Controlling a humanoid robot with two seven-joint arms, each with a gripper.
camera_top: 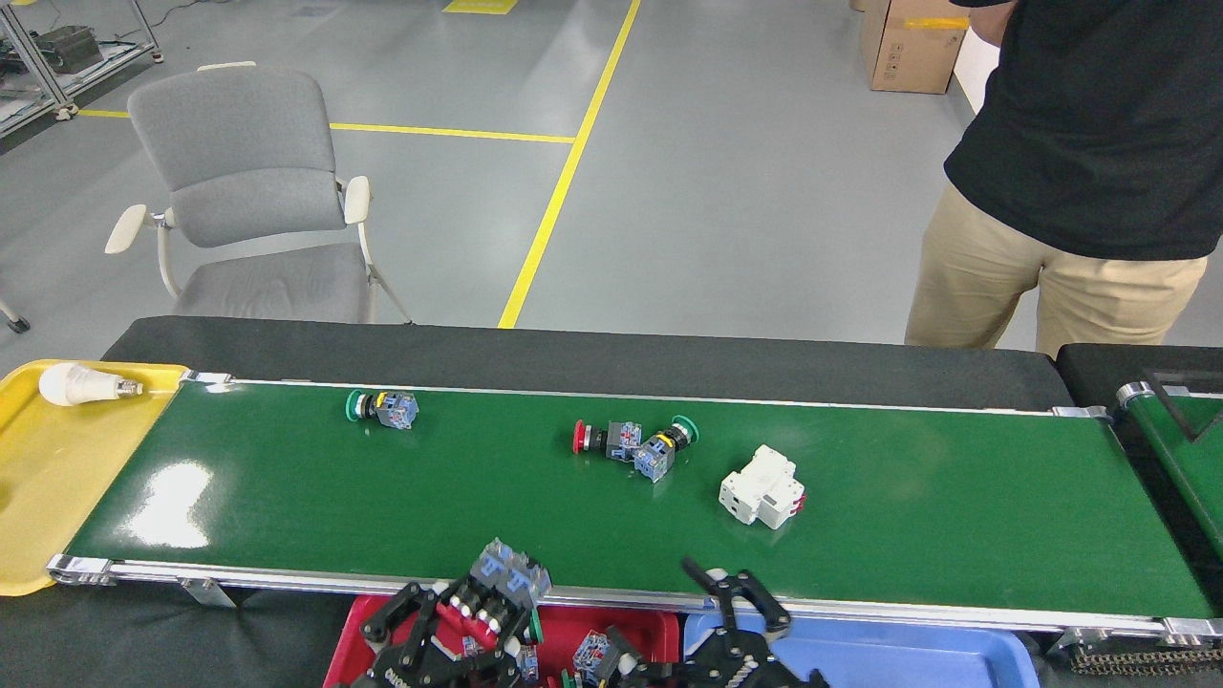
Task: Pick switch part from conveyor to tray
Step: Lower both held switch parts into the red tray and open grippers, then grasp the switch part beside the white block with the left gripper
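At the near edge of the head view, below the conveyor (592, 516), a red tray (659, 631) sits beside a blue tray (917, 655); the red tray holds several switch parts (588, 652) with blue-grey bodies, while the visible part of the blue tray shows bare plastic. The left gripper (457, 623) is positioned over the red tray with its black fingers clamped on a pair of switch parts (508, 576), whose blue-grey blocks project upward across the near aluminium rail. The right gripper (740, 597) is located over the junction of the two trays, its fingers spread apart with nothing between them. On the glossy green belt, a green-capped switch part (380, 407) lies near the far rail toward the left end. Near the belt centre, a red-capped switch part (600, 438) and a second green-capped switch part (666, 445) lie touching each other. Just beside these, to the right, rests a white circuit breaker (761, 485). A yellow tray (57, 478) adjoins the left end of the conveyor and contains a white light bulb (86, 384) at its far corner. A narrower green belt (1180, 459) begins at the right edge. Beyond the black table edge, the grey floor carries yellow lines (559, 182). A grey armchair (244, 191) stands at far left, a person in a black shirt and tan trousers (1080, 191) stands at far right, and a cardboard box (912, 43) rests behind.
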